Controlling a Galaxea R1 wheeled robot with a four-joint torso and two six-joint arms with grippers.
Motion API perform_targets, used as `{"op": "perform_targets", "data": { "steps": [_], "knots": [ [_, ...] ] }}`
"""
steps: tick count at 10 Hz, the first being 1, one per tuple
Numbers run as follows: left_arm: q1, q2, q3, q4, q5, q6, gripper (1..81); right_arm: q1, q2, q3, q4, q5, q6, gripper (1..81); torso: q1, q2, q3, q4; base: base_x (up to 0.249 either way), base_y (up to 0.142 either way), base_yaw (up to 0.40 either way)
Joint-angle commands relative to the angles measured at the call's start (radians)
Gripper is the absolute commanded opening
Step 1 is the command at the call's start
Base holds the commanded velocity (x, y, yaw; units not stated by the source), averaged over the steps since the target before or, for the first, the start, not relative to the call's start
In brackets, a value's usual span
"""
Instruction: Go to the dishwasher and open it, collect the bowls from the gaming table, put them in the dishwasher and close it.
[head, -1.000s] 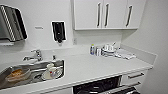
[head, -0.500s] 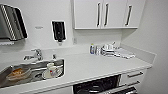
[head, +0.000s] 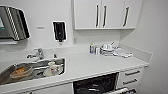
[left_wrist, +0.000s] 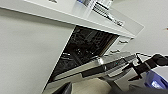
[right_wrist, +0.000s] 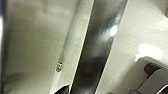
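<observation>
Below my desk (head: 85, 67): dishwasher (head: 96, 85) door (left_wrist: 100, 67) half lowered, racks visible | my right gripper (left_wrist: 140, 68) beside its handle, grip unclear

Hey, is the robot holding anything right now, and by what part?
Cannot be told. The dishwasher door hangs partly open, but no grip on it is visible.

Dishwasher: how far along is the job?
Early. The dishwasher door hangs partly open, dark racks showing under the counter, so opening is in hand. The right claw sits at the door's edge. No bowls seen in the racks; collecting, loading, closing remain.
</observation>
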Motion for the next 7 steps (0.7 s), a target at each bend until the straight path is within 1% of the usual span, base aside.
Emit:
{"op": "perform_targets", "data": {
  "steps": [1, 2, 5, 7],
  "knots": [
    [-0.064, -0.052, 0.025, 0.026, 0.012, 0.000, 81.1, 0.082, -0.019, 0.028, 0.021, -0.081, 0.009, 81.1, 0.000, 0.000, 0.000, 0.000, -0.079, 0.000, 0.000],
    [-0.064, -0.051, 0.025, 0.028, 0.012, 0.000, 81.1, 0.065, -0.014, 0.017, 0.022, -0.044, 0.009, 81.1, 0.001, 0.001, 0.000, 0.000, -0.079, 0.000, 0.000],
    [-0.060, -0.046, 0.024, 0.031, 0.013, 0.000, 81.1, 0.033, 0.040, -0.050, 0.021, -0.031, 0.006, 81.1, 0.000, 0.001, 0.000, 0.000, -0.079, 0.000, 0.000],
    [-0.057, -0.048, 0.024, 0.032, 0.013, 0.000, 81.1, 0.007, 0.086, -0.101, 0.005, -0.018, 0.004, 81.1, 0.000, 0.000, 0.000, 0.000, -0.079, 0.000, 0.000]
  ]
}}
